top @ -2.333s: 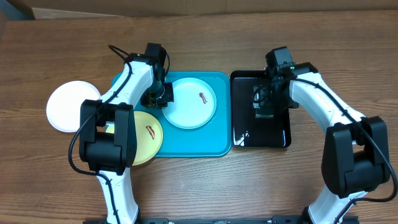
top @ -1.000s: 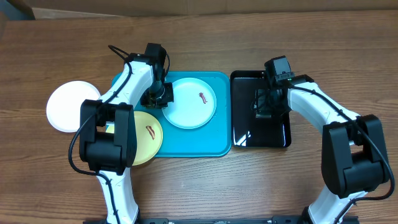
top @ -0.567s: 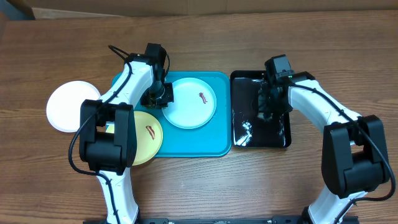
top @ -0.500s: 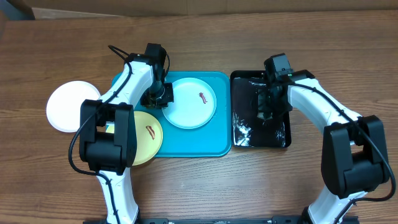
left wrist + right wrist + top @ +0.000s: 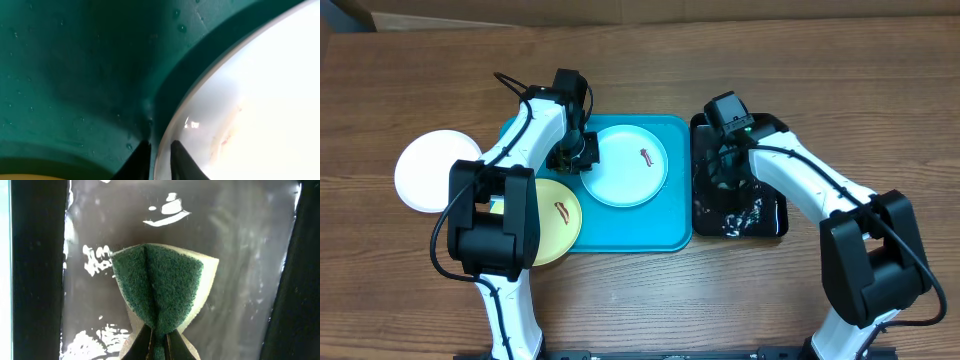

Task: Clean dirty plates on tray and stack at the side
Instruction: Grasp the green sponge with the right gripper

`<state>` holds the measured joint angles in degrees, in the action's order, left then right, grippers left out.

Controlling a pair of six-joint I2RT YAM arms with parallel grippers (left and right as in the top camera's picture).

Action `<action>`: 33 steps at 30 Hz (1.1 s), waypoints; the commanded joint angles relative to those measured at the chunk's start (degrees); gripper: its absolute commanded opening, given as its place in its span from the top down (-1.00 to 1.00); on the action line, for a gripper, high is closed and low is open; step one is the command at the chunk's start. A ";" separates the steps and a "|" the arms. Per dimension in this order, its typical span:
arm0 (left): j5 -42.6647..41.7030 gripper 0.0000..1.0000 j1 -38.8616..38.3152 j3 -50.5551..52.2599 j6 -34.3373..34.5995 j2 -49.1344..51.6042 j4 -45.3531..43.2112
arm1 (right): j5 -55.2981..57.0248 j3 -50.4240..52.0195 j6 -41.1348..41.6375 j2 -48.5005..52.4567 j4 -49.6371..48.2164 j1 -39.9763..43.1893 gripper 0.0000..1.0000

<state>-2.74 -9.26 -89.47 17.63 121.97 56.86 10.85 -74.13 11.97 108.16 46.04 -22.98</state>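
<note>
A pale aqua plate [image 5: 625, 172] with a reddish smear lies on the turquoise tray [image 5: 665, 228]. My left gripper [image 5: 574, 156] is shut on its left rim; in the left wrist view the two fingers [image 5: 180, 161] straddle the plate [image 5: 250, 100] edge above the wet tray [image 5: 75, 75]. A yellow-green plate [image 5: 560, 222] with a smear sits at the tray's front left, partly under the left arm. A white plate [image 5: 425, 170] rests on the table left of the tray. My right gripper [image 5: 159, 349] is shut on a folded green sponge [image 5: 157, 287].
The right gripper [image 5: 724, 180] hangs over the left half of a glossy black tray [image 5: 772, 205] holding rippling water [image 5: 95, 340]. Brown wooden table surrounds both trays.
The right gripper shut on the sponge and moved left across the black tray, stirring the water. The left gripper and the plates have not moved.
</note>
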 commanded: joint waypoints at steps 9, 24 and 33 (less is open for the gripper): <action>0.81 0.85 0.28 0.44 0.37 0.15 -0.17 | 1.99 2.21 0.52 -2.60 -1.40 0.17 0.93; 0.81 0.77 0.28 0.44 0.17 0.17 0.04 | 1.97 6.47 0.48 -2.60 -8.33 0.17 0.93; 0.81 0.76 0.26 0.44 0.17 0.17 0.13 | 1.99 -1.55 0.04 -2.84 -0.22 0.17 0.93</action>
<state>-2.74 -9.26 -89.47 17.67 121.95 57.01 12.03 -70.65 11.97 107.83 44.38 -22.90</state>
